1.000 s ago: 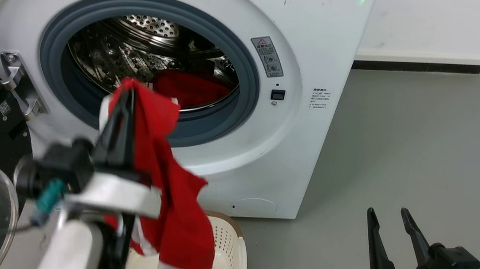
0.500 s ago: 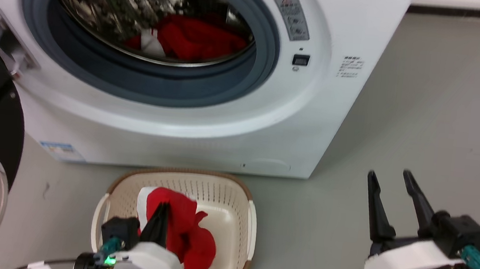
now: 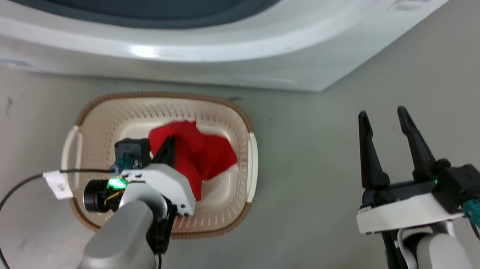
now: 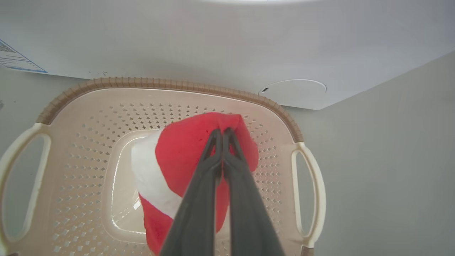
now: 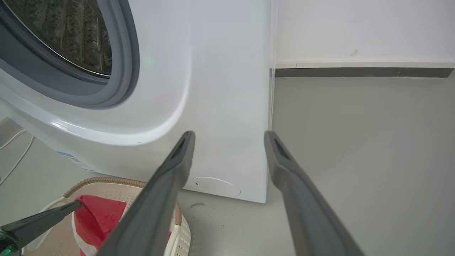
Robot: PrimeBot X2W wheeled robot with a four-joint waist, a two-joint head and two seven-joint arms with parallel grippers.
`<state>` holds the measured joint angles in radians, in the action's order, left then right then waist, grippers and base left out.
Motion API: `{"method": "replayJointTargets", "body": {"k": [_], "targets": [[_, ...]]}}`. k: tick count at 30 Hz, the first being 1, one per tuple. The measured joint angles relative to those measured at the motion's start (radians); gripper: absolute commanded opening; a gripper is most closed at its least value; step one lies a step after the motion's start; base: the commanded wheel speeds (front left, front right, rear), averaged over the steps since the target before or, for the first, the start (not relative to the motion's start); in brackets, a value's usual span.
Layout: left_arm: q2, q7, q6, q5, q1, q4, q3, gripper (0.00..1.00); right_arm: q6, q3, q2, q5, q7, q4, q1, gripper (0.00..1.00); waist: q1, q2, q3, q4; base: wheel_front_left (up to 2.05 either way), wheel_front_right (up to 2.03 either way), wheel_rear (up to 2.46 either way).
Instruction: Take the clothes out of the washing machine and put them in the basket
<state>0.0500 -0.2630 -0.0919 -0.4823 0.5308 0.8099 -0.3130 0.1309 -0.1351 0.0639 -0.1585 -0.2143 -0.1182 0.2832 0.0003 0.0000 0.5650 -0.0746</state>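
1. Floor point(image 3: 452, 63): plain grey. It carries the machine and the basket.
2. Washing machine point(image 3: 186, 53): white front-loader, standing directly behind the basket. The right wrist view shows the grey rubber ring point(image 5: 121, 53) around the porthole and perforated steel drum point(image 5: 71, 35) inside it. A round service cap point(image 4: 295, 90) sits low on the front panel.
3. Basket point(image 3: 103, 120): cream, perforated walls, brown rim, white side handles. It stands upright on the floor just in front of the machine's base, not touching it as far as I can tell.
4. Red garment point(image 4: 185, 142): inside the basket, slumped toward its middle, with a broad white stripe point(image 4: 149, 177) along one side. The lower folds rest on the basket bottom and the top fold is drawn up into a peak.
5. Left end effector point(image 4: 222, 131): lowered into the basket, its two fingers pressed together and pinching the peak of the red garment.
6. Right end effector point(image 3: 381, 112): well to the right of the basket above bare floor, fingers spread wide apart, holding nothing.
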Motion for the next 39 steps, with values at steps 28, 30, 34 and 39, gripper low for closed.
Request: {"method": "replayJointTargets", "body": {"k": [28,30,34,39], "targets": [[0.003,0.0,0.059,0.086,0.0,0.203,0.101,1.0,0.0,0.005,-0.001,0.012,-0.048,-0.124,0.049,1.0,-0.0002,0.0,0.044,-0.068,0.0,0.0,0.0],[0.002,0.0,0.071,0.08,-0.042,0.175,0.1,1.0,0.0,0.016,0.0,0.027,-0.049,-0.13,0.027,1.0,-0.0003,0.0,-0.008,-0.056,0.0,0.0,0.0],[0.002,0.0,0.081,0.057,-0.12,0.11,0.076,1.0,0.0,0.049,-0.001,0.065,-0.049,-0.132,-0.006,1.0,-0.0004,0.0,-0.109,-0.032,0.0,0.0,0.0],[0.001,0.0,0.072,0.035,-0.196,0.02,0.058,1.0,0.0,0.103,-0.006,0.106,-0.039,-0.108,-0.062,1.0,-0.0005,0.0,-0.222,-0.001,0.0,0.0,0.0]]}}
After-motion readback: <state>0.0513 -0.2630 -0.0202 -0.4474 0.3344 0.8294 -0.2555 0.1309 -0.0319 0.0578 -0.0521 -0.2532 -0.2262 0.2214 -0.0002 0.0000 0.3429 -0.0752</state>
